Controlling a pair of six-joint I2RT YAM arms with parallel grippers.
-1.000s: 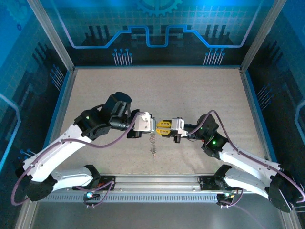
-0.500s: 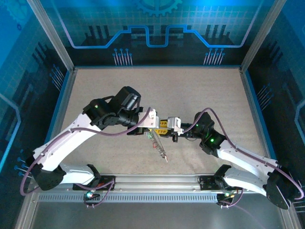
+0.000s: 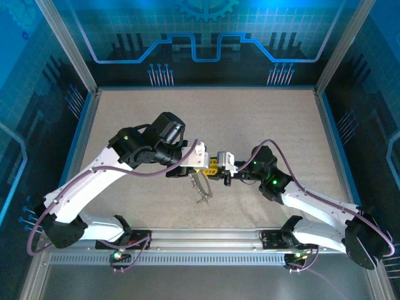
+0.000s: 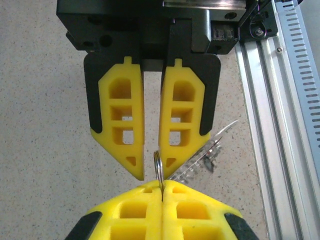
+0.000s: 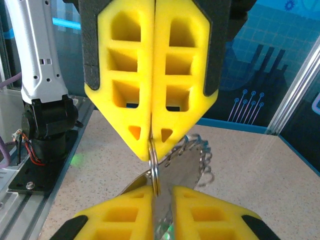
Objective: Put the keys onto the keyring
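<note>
Two grippers: fingertips meet over the middle of the table (image 3: 262, 119).
Left gripper (image 4: 162, 189): clenched on the keyring (image 4: 158, 167), which rises toward 12 o'clock from its tips.
Right gripper (image 5: 162, 192): fingers slightly apart, keyring edge in the gap; grip cannot be told.
Keys (image 4: 200, 160): silvery bunch at 3 o'clock of the keyring.

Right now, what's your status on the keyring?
Left fingers shut on keyring. Right fingers slightly apart astride it, grip unclear. Keys dangling close beside; no other obstruction seen.
</note>
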